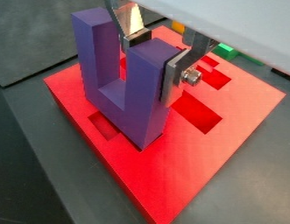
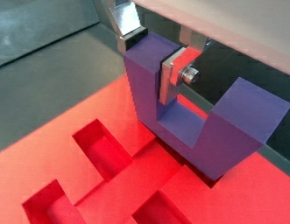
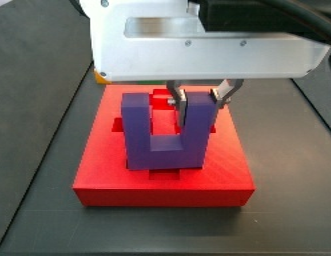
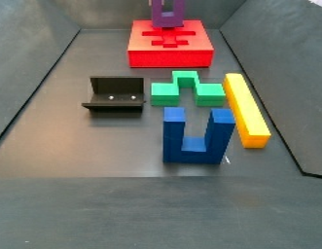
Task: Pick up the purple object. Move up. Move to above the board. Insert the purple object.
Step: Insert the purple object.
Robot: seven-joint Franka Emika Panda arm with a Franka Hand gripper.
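Note:
The purple object (image 3: pixel 161 140) is a U-shaped block standing upright, prongs up, on the board (image 3: pixel 161 186), a thick red slab with recessed cutouts. Its base sits low at a cutout; I cannot tell how deep. My gripper (image 3: pixel 197 100) is over the board and shut on one prong of the purple object, a silver finger (image 1: pixel 178 73) on each side of it. Both wrist views show the clamped prong (image 2: pixel 151 70) and the board (image 2: pixel 60 144) below. In a side view the purple object (image 4: pixel 167 14) stands on the board (image 4: pixel 190 54) at the far end.
On the dark floor nearer the camera in a side view lie a blue U-shaped block (image 4: pixel 196 136), a green piece (image 4: pixel 187 90), a long yellow bar (image 4: pixel 245 109) and the fixture (image 4: pixel 111 95). Sloping dark walls ring the floor.

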